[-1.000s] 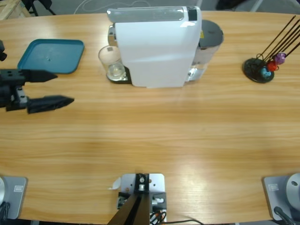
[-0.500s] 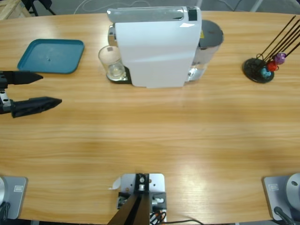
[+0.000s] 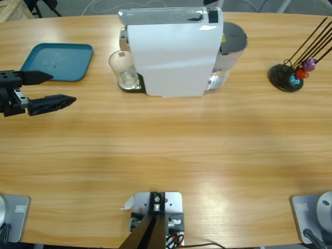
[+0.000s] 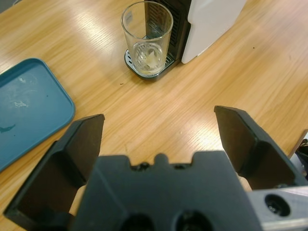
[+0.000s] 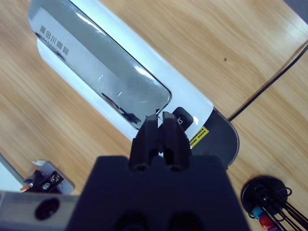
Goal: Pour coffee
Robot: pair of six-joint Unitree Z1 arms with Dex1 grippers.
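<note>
- No coffee in the clear glass (image 3: 123, 70), only its thick patterned base showing; no long axis to tell.
- Glass standing upright on the dark drip tray (image 4: 147, 72), touching the left side of the white machine (image 3: 174, 52), at the far side of the tabletop (image 3: 171, 150).
- Left end effector (image 3: 52, 89) hovering at the left edge, jaws spread wide and released, pointing right toward the glass, just near of the teal tray (image 3: 57, 61).
- Right end effector (image 5: 161, 126) looking down on the machine's top, jaws clenched together, gripping nothing; only its tip showing at the top edge of the high view.
- Capsule holder (image 3: 288, 75) standing far right, well apart from the machine.
- Left wrist view showing the glass's patterned base plainly; high view barely showing it.
</note>
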